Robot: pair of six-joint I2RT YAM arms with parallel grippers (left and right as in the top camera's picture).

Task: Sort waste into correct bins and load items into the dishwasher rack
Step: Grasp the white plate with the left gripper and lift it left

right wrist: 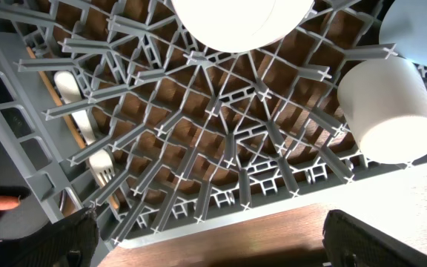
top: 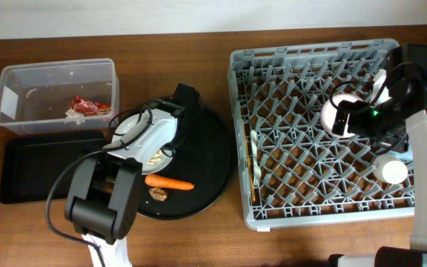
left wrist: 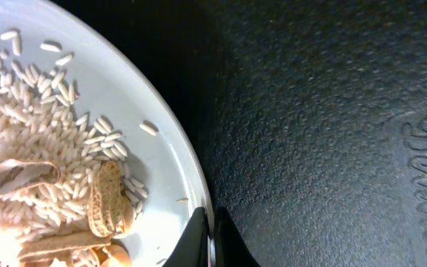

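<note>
My left gripper is shut on the rim of the pale plate, which holds beige food scraps. The plate sits on the round black tray, with the carrot and the brown lump next to it. The red wrapper and the white tissue lie in the clear box. My right gripper is open and empty above the rack, also seen in the right wrist view. The fork and the chopstick lie in it, with an upturned pale cup and bowl.
The shallow black rectangular tray lies in front of the clear box. The large round black tray lies between the bins and the rack. A light-blue rounded surface shows behind the cup. Bare wood table runs along the rack's front edge.
</note>
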